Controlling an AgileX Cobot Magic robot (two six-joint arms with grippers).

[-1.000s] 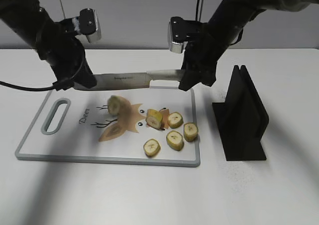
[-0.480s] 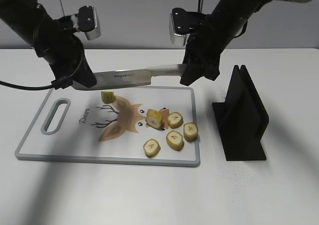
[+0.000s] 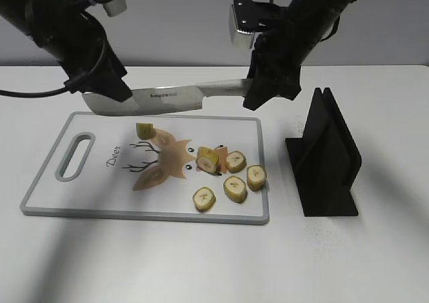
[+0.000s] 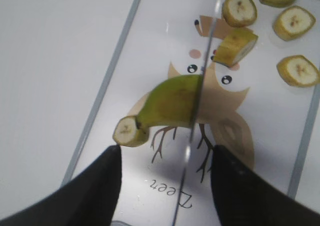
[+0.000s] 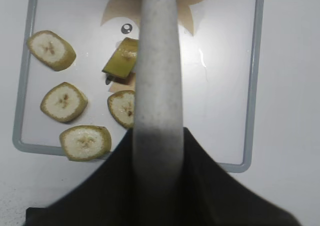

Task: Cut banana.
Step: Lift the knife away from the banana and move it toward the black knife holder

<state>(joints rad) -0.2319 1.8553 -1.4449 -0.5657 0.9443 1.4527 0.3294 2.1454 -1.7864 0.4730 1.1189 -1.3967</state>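
Observation:
The banana [image 3: 144,129], a stubby yellow-green end chunk with a pale cut face, lies on the white cutting board [image 3: 87,199] near its far edge. It also shows in the left wrist view [image 4: 130,131]. My right gripper [image 3: 258,92] is shut on the pale handle [image 5: 157,61] of the knife [image 3: 161,98] and holds it level above the board's far edge. My left gripper [image 3: 110,88] is open and empty, raised above the blade's tip. In the left wrist view its fingers [image 4: 165,186] straddle the thin blade edge [image 4: 200,86], above the banana.
Several thin round slices [image 3: 234,186] and a short peeled-edge chunk [image 3: 208,159] lie at the board's right end. A black knife stand [image 3: 328,159] sits right of the board. White table all round.
The banana chunk was already near the board's far edge and now lies still. My left arm rose up and left. The knife lifted slightly.

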